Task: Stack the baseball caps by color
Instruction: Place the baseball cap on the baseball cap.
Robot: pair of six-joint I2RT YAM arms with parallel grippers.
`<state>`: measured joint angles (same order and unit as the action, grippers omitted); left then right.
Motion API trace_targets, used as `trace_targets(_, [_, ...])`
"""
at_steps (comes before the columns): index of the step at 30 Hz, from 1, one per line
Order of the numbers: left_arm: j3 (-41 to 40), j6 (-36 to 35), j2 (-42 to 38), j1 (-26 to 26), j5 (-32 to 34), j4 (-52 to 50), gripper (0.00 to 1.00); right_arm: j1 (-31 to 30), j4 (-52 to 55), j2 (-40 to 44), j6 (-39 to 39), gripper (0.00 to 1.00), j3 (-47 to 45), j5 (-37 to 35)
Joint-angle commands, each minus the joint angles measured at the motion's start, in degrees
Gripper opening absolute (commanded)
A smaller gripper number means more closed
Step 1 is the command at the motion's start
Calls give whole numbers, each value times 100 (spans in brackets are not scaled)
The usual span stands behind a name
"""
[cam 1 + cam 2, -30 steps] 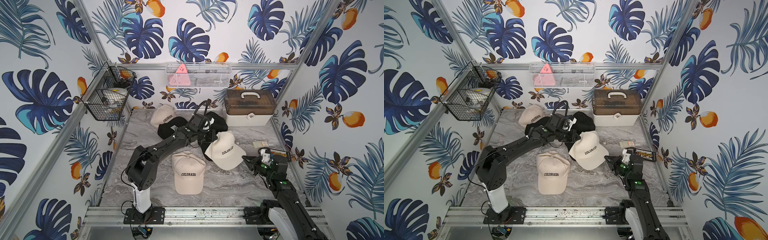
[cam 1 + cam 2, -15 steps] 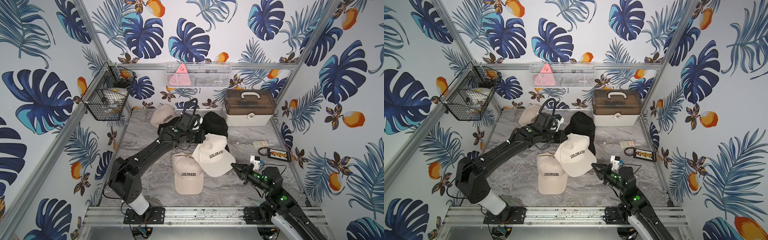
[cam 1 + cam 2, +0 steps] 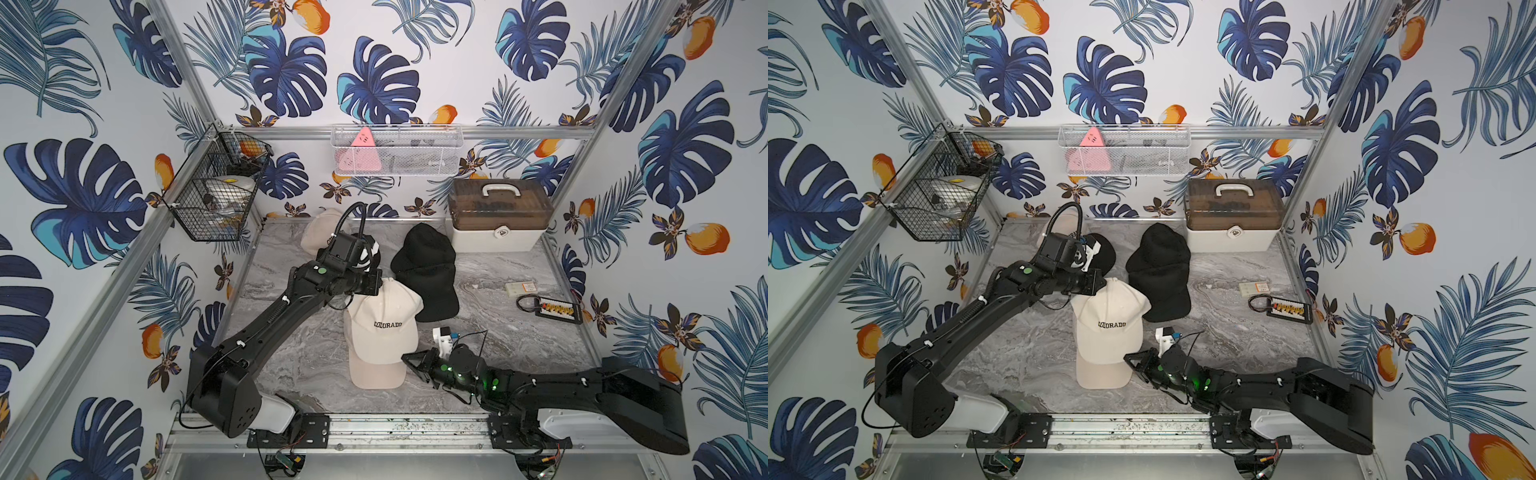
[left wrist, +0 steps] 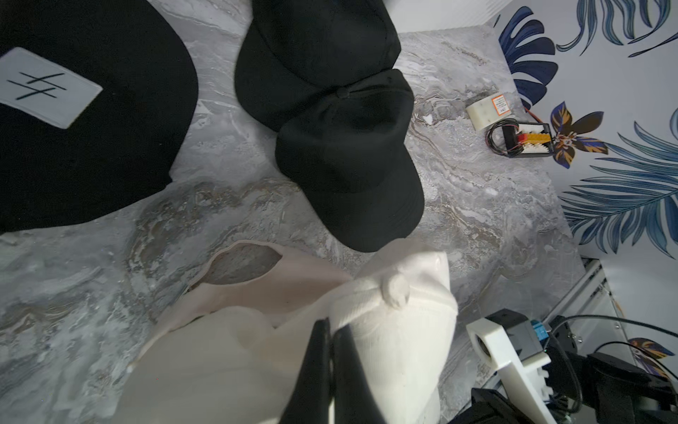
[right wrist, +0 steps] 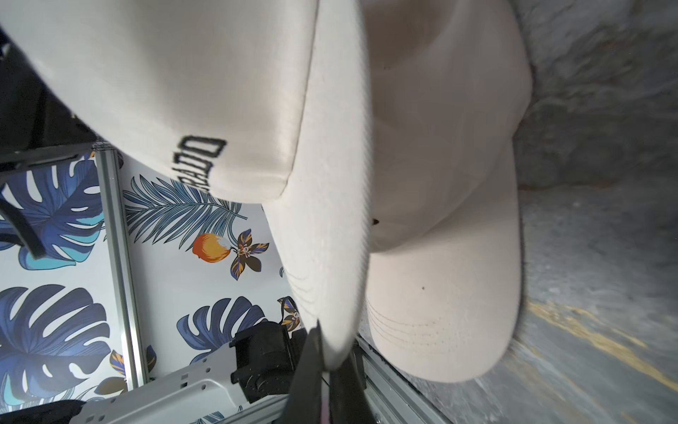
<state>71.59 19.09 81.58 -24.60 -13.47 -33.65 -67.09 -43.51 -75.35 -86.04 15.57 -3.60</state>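
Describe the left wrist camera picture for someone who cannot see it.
The left pincer pinches the crown of a cream cap near its top button. Beyond, on a grey marble tabletop, lie two overlapping plain black caps and a black cap with a white patch.

Bright even light, wrist views perhaps blurred

Matt cloth on a marbled tabletop

The cream caps (image 3: pixel 384 328) and black caps (image 3: pixel 428 266) are seen as soft, matt woven cloth; a smooth white patch (image 4: pixel 47 88) is shown on one black cap in the left wrist view. The tabletop (image 3: pixel 498 345) is finished in dull grey marbling. The box (image 3: pixel 469 241) is glossy plastic, the wire basket (image 3: pixel 208 199) black-coated metal, and the frame rail (image 3: pixel 399 430) bare metal.
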Motion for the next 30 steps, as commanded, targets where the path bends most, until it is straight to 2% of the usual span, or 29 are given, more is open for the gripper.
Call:
trace_targets(1, [-111,-133,-86,27,143,489,0,-144,-887,-614,-168,8,76,355])
trace_targets(3, [-252,-21,-112,38,305,529,0,-181,-883,-823,-235,14,130,403])
trace_targets(5, [-407,99,-141,35,457,608,0,-195,-385,-859,-245,18,280,462])
trace_targets(8, [-575,205,-151,34,616,649,0,-251,501,-693,-52,34,560,489])
trace_targets(9, [-616,249,-160,35,660,658,0,-261,799,-587,40,42,638,476])
trace_targets(10, [-653,299,-174,34,697,658,4,-268,1115,-461,126,49,698,448])
trace_targets(12, [-729,406,-203,37,732,708,12,-270,1753,-178,280,57,761,329])
trace_targets(16, [-884,540,-257,34,712,820,34,-270,2965,358,765,81,899,49])
trace_targets(19, [-895,548,-256,34,706,812,49,-270,4114,603,1385,93,1254,-113])
trace_targets(22, [-893,552,-304,39,711,807,63,-263,5249,876,1943,100,1588,-379])
trace_targets(27, [-887,594,-584,36,911,679,82,-168,6924,1482,2797,100,2172,-1354])
trace_targets(30, [-901,712,-866,37,991,524,85,326,7246,1581,3609,100,2592,-1463])
